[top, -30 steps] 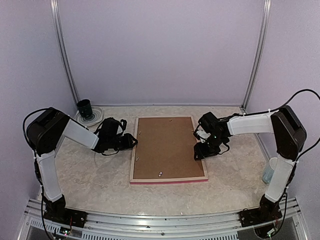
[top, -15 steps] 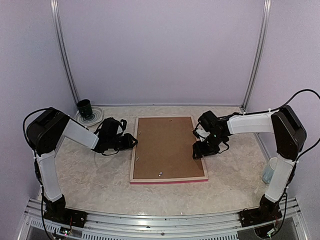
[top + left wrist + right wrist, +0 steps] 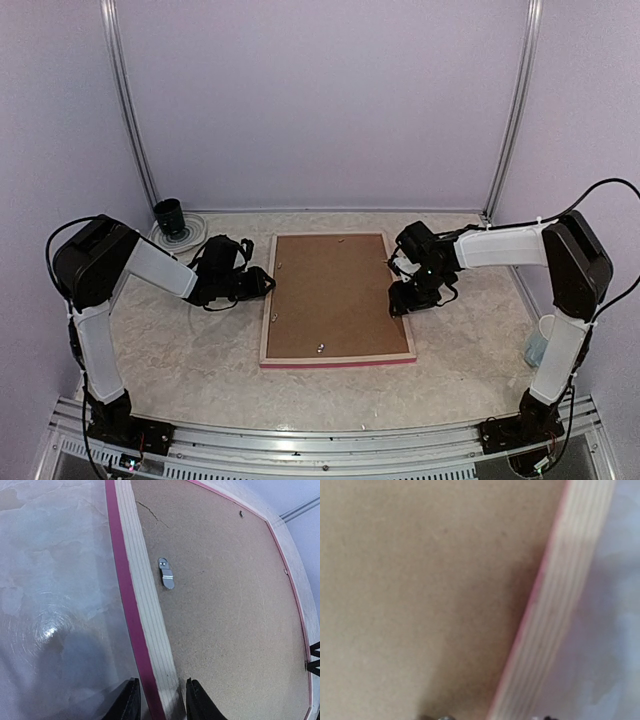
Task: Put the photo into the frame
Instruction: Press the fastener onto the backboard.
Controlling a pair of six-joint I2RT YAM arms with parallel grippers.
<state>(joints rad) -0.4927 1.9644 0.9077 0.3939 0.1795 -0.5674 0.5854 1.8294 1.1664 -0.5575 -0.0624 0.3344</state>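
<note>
The frame (image 3: 266, 322) lies face down on the table, pale wood back up, pink-red edge showing, with a brown backing board (image 3: 335, 295) set in it. The photo is out of view. My left gripper (image 3: 268, 283) is at the frame's left rail (image 3: 145, 615); in the left wrist view my left gripper (image 3: 162, 681) has one black finger on each side of that rail, shut on it. My right gripper (image 3: 400, 303) is low over the right rail (image 3: 570, 590). There my right gripper (image 3: 490, 717) straddles the rail, open, with a gap on the board side (image 3: 420, 580).
A black cup (image 3: 169, 215) stands on a clear dish at the back left corner. A pale translucent cup (image 3: 540, 340) sits by the right wall. A metal turn clip (image 3: 166, 573) lies on the backing board near the left rail.
My right gripper has shifted slightly along the frame's right edge. The left arm and the frame have not moved.
</note>
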